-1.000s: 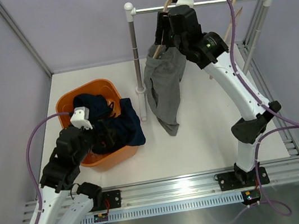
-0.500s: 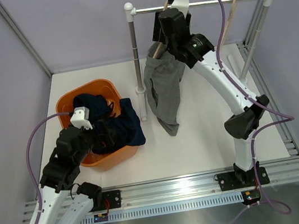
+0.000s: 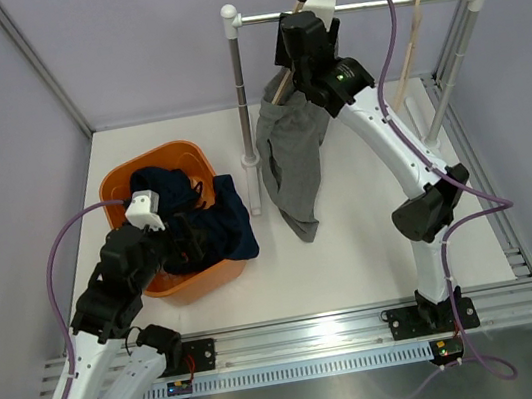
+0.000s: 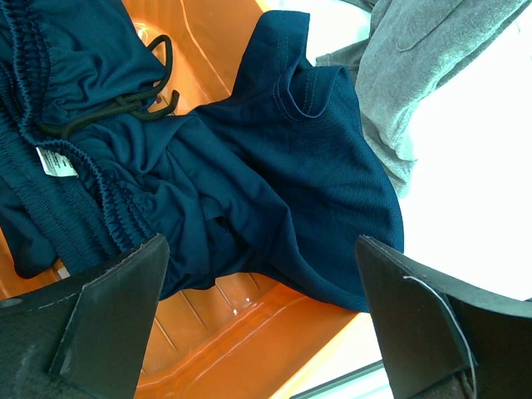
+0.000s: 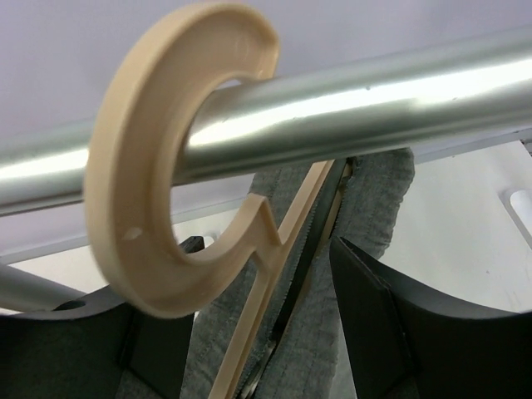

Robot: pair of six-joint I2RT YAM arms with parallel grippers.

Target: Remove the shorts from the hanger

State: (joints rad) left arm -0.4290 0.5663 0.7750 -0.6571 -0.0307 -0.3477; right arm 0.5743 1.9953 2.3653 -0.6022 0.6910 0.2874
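1. Top external view: the grey shorts (image 3: 290, 160) hang limp from the wooden hanger (image 5: 166, 166), whose hook sits over the metal rail (image 3: 367, 6) at the back. Their lower end reaches down toward the white surface (image 3: 372, 228). The navy shorts (image 4: 274, 166) already lie in the orange tub (image 3: 155, 166), with part of them draped over its rim.
2. My right pincer (image 5: 266, 249) is up at the hanger's neck, just under the rail. In the right wrist view its jaws stand partway open, one on each side of the neck, with grey waistband between them. As far as I can see, nothing is clamped.
3. My left pincer (image 4: 259, 249) hangs wide open just above the navy shorts and holds nothing.
4. I judge the step in hand to be gripping the grey waistband and drawing it off the hanger. To do it well, I should sink a little lower, clear of the hook and neck, so my fingers close on cloth alone and not on wood.
5. A dark toothed strip runs beside the neck, and it may be pinching the cloth. A steady pull down and away from the rail looks better than a jerk.
6. A snatch could swing the hanger or lift its hook off the rail.
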